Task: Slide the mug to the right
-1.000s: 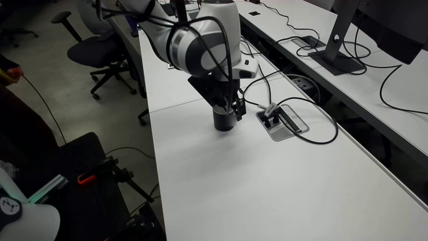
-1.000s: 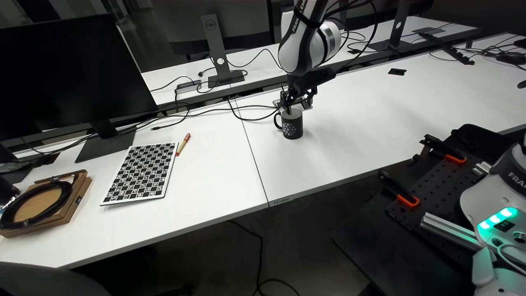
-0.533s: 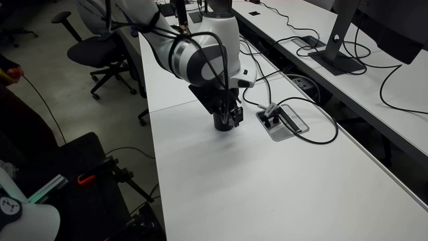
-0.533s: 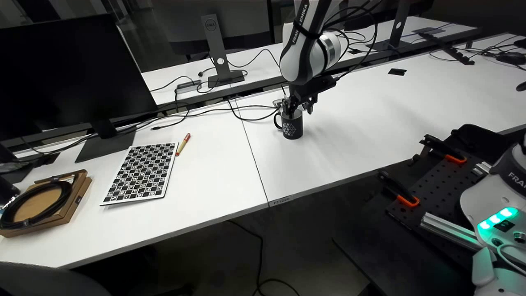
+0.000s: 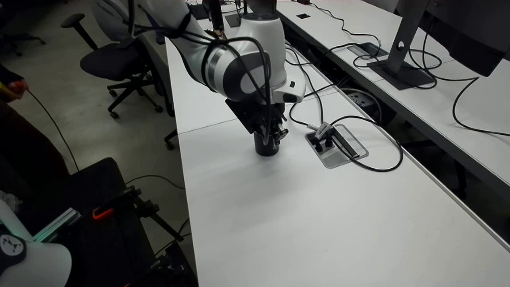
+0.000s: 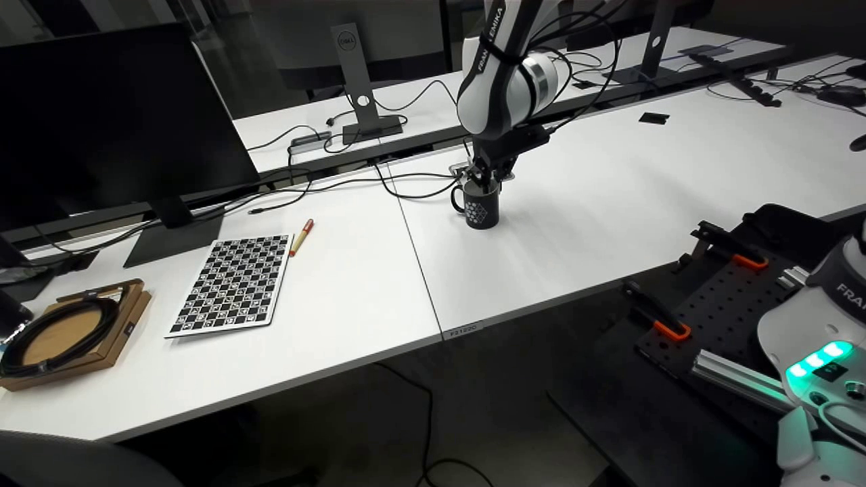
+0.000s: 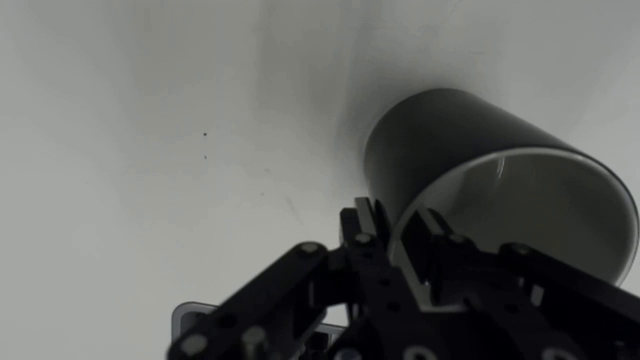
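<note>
The dark mug [image 6: 481, 211] stands upright on the white table in both exterior views, a pale pattern on its side. Its loop handle [image 6: 456, 200] points toward the seam in the tabletop. From above, the wrist view shows the mug [image 7: 440, 125] with its pale inside and rim at the right. My gripper [image 7: 398, 223] straddles the rim: one finger [image 7: 364, 212] is outside the wall, the opposite finger [image 7: 417, 237] inside. The jaws are narrow but still apart, and some room shows beside the rim. The wrist view does not show the handle.
A recessed socket panel [image 5: 334, 160] with a looped black cable [image 5: 399, 153] lies close to the mug. Past the table seam are a checkered board [image 6: 233, 284], a red and yellow pen [image 6: 302, 238] and a monitor [image 6: 122, 128].
My gripper first came down over the mug's rim, then its fingers drew much closer together around the wall. The mug stands where it was.
</note>
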### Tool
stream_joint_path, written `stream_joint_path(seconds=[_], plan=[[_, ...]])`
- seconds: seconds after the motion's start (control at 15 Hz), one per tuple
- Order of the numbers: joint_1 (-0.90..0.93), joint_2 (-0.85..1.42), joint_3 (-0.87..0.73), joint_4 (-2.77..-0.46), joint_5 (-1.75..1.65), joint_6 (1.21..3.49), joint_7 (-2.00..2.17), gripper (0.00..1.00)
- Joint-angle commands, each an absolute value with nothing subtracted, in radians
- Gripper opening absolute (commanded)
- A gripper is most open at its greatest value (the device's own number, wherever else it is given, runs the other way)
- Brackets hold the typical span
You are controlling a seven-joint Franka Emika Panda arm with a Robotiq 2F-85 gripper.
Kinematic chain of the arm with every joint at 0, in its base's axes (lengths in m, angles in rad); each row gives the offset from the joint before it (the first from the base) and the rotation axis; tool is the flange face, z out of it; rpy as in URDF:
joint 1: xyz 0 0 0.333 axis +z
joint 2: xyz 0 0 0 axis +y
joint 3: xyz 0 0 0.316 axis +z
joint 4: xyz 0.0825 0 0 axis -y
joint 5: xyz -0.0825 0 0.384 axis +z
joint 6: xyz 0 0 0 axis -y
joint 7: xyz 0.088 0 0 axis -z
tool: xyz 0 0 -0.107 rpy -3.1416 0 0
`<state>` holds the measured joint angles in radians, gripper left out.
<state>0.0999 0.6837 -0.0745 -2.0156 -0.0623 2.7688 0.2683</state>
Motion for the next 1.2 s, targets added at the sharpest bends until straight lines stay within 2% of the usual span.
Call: stream_joint_path(seconds=[0.0, 0.2, 0.73, 1.13], plan=[[0.114, 0.702, -0.094, -1.994, -0.036, 2.788, 0.284, 0.0], [0.111, 0.701, -0.105, -1.994, -0.03, 2.792, 0.292, 0.03], [0.109, 0.722, -0.166, -1.982, -0.012, 2.776, 0.359, 0.03], [0.047, 0.737, -0.156, -1.986, 0.109, 2.802, 0.411, 0.03]])
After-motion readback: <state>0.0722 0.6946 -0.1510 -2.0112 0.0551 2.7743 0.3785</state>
